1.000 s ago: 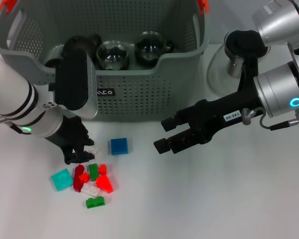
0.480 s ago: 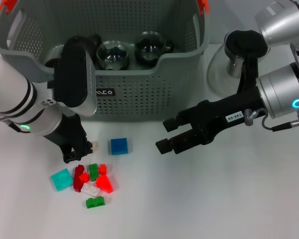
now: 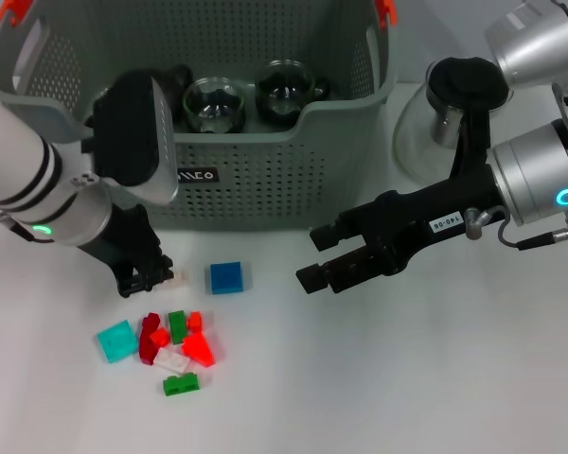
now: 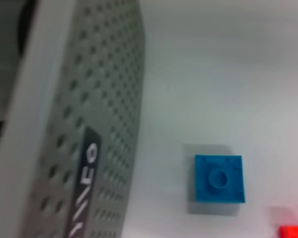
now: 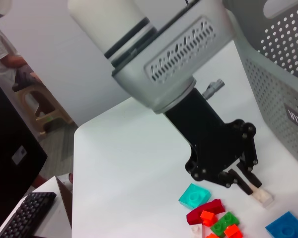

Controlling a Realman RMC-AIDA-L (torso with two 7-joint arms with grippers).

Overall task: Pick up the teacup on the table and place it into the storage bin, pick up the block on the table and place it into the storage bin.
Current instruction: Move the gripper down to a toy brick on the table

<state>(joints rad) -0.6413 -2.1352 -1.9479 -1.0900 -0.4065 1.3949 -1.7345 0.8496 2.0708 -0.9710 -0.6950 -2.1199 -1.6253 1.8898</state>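
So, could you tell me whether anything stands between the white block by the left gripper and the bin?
Only the bin's own front wall, rising just behind the left gripper and the white block. Nothing else visible stands between them; the blue block lies aside, and the right gripper hangs open farther right.

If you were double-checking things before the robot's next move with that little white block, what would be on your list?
1. Left gripper shut on the small white block: not yet, the block lies on the table at its fingertips.
2. Storage bin open on top for a drop: ok.
3. Room inside the bin: cannot tell; glass teacups already sit at its near side.
4. Right gripper out of the way: ok, it hangs open beside the blue block, apart from the left arm.
5. Block pile undisturbed: ok.
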